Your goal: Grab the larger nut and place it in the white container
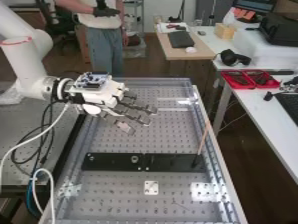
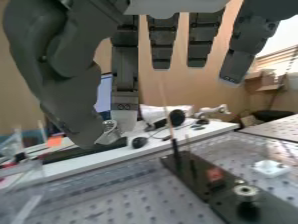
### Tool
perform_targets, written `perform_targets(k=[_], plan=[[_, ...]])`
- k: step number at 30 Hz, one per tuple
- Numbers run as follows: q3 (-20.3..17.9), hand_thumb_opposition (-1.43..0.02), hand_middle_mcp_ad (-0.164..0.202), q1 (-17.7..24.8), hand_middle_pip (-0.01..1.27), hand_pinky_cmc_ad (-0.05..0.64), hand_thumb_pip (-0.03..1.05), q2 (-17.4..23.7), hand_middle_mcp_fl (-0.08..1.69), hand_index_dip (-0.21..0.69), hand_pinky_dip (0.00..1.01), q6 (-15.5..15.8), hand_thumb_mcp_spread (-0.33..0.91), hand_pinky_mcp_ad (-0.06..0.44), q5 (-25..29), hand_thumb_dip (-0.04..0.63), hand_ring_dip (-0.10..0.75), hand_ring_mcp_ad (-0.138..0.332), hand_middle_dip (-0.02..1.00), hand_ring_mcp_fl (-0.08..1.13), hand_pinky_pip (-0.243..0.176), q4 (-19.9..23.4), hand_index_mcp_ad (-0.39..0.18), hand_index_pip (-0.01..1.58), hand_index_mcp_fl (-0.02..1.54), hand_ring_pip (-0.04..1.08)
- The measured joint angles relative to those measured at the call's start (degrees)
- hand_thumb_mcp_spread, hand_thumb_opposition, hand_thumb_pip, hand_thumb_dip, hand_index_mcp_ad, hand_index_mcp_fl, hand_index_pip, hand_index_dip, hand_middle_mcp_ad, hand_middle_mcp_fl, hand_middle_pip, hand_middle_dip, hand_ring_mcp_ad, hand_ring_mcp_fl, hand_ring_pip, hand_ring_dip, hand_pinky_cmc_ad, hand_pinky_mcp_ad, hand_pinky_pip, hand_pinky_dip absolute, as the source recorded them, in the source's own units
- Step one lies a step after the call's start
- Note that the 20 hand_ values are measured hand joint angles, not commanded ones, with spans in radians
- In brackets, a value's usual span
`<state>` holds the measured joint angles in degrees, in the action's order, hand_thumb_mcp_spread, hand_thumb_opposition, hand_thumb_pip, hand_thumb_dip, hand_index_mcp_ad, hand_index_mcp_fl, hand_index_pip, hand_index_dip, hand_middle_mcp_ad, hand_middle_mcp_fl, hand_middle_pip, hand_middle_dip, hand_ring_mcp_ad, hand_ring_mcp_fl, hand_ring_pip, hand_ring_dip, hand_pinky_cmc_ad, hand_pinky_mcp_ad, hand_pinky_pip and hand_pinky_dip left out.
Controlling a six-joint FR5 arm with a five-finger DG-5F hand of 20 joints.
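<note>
Perforated metal makes up the top of the counter [image 1: 120, 200], with pale rails along its long sides. To its right in the high view stands a white desk [image 1: 258, 116] with red trays [image 1: 250, 79] on it; farther back is a wood-topped desk [image 1: 199, 54]. A flat black bar [image 1: 174, 162] lies across the nearer part of the counter, its right end close to the right rail. On the bar, the smaller nut [image 1: 91, 158] stands near the left end and the bearing [image 1: 134, 159] stands farther right, just short of the bar's middle. A thin rod [image 1: 204, 136] rises from near the bar's right end, leaning slightly. The wrist view also shows a small red block [image 2: 214, 175] on the bar.

The white container [image 1: 151, 187] sits on the counter under the hand, beyond the bar and left of the counter's centre.

The hand [image 1: 138, 106] is above the counter, left of its centre and beyond the bar. It holds nothing; its fingers are all extended. So the larger nut is on the bar, well apart from the white container.
</note>
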<state>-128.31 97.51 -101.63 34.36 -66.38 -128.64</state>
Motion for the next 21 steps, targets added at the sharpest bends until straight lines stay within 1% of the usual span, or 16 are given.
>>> perform_targets(k=[1,2,4,5,6,7,9,15,16,21], plan=[[0.4,-0.89,0.068,0.2,0.14,0.349,0.74,0.4,0.03,0.072,0.62,-0.4,0.3,0.309,-3.4,0.216,0.12,0.159,0.22,0.01,-0.105,-1.5,-0.087,1.53,0.35,0.16],[0.6,-0.89,0.065,0.3,0.14,0.349,0.74,0.6,0.04,0.072,0.62,-0.6,0.3,0.309,-4.9,0.216,0.12,0.161,0.22,0.01,-0.105,-2.3,-0.087,1.53,0.35,0.16],[1.6,-0.89,0.07,0.7,0.14,0.349,0.74,1.1,0.04,0.072,0.62,-1.4,0.3,0.307,-11.2,0.216,0.12,0.162,0.22,0.01,-0.105,-5.1,-0.087,1.53,0.35,0.16],[1.9,-0.89,0.072,0.8,0.14,0.346,0.74,1.3,0.03,0.072,0.62,-1.7,0.3,0.307,-13.1,0.216,0.12,0.162,0.22,0.01,-0.105,-6.0,-0.087,1.53,0.35,0.15],[2.4,-0.89,0.072,1.0,0.14,0.346,0.74,1.5,0.03,0.072,0.62,-2.1,0.3,0.307,-16.1,0.216,0.12,0.164,0.22,0.01,-0.108,-7.4,-0.087,1.53,0.35,0.15],[2.9,-0.89,0.066,1.1,0.14,0.346,0.74,1.6,0.03,0.072,0.62,-2.3,0.3,0.307,-18.6,0.216,0.12,0.164,0.22,0.01,-0.108,-8.5,-0.087,1.53,0.35,0.15],[3.6,-0.89,0.072,1.3,0.14,0.346,0.74,1.8,0.03,0.072,0.62,-2.5,0.3,0.307,-22.3,0.22,0.12,0.161,0.22,0.01,-0.108,-10.0,-0.087,1.53,0.35,0.15],[4.8,-0.89,0.068,1.7,0.14,0.346,0.74,1.9,0.03,0.072,0.59,-2.2,0.3,0.312,-31.3,0.216,0.12,0.154,0.22,0.01,-0.105,-13.7,-0.087,1.53,0.35,0.14],[4.8,-0.89,0.068,1.8,0.14,0.346,0.74,1.9,0.03,0.072,0.59,-2.0,0.3,0.312,-32.3,0.216,0.12,0.152,0.22,0.01,-0.105,-13.9,-0.087,1.53,0.35,0.13],[4.1,-0.89,0.068,2.7,0.14,0.346,0.74,2.1,0.03,0.072,0.58,-0.9,0.3,0.311,-34.5,0.216,0.12,0.152,0.22,0.01,-0.105,-14.2,-0.087,1.53,0.35,0.13]])
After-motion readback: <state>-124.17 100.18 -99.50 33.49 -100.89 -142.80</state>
